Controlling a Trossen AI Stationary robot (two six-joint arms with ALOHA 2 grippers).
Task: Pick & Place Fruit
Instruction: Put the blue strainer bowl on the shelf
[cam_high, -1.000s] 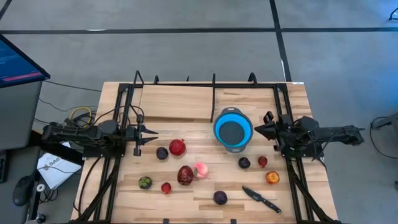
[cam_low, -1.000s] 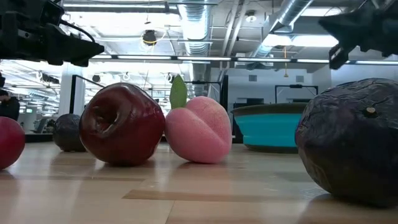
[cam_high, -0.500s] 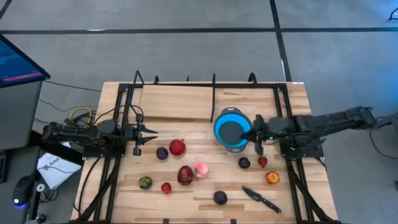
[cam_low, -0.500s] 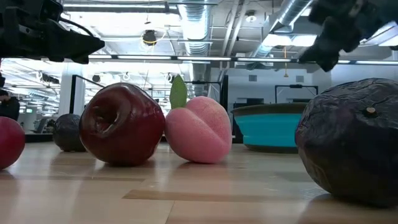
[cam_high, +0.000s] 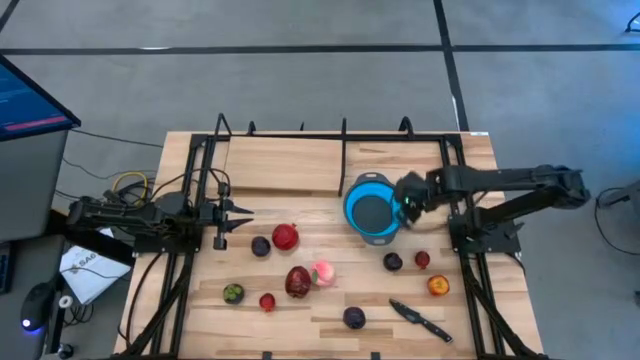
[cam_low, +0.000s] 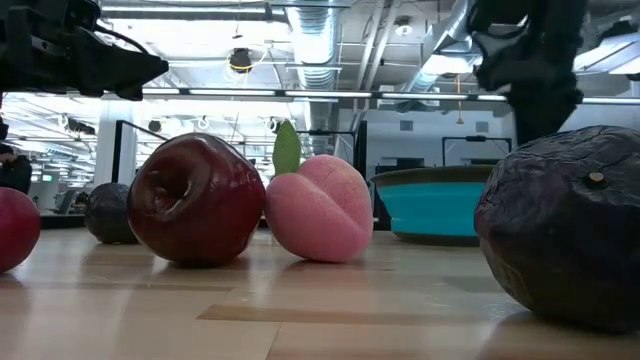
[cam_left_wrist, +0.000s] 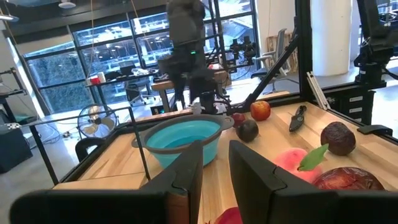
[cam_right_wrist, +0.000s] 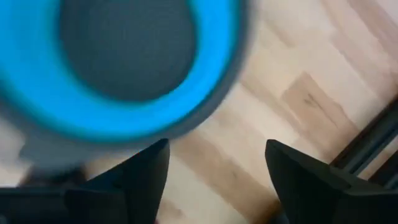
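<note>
Where bowl (cam_high: 375, 208) rim curves: right claw (cam_high: 408, 197), open

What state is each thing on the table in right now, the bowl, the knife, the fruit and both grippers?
Round blue bowl with grey inside: upright, empty.
Black-handled knife: flat on the wood, untouched.
Dark red apple: on the table, touching the pink peach.
Orange fruit: loose on the table.
Right gripper: open, empty, at the bowl's rim.
Left gripper: open, empty, waiting at the left side of the table.
</note>
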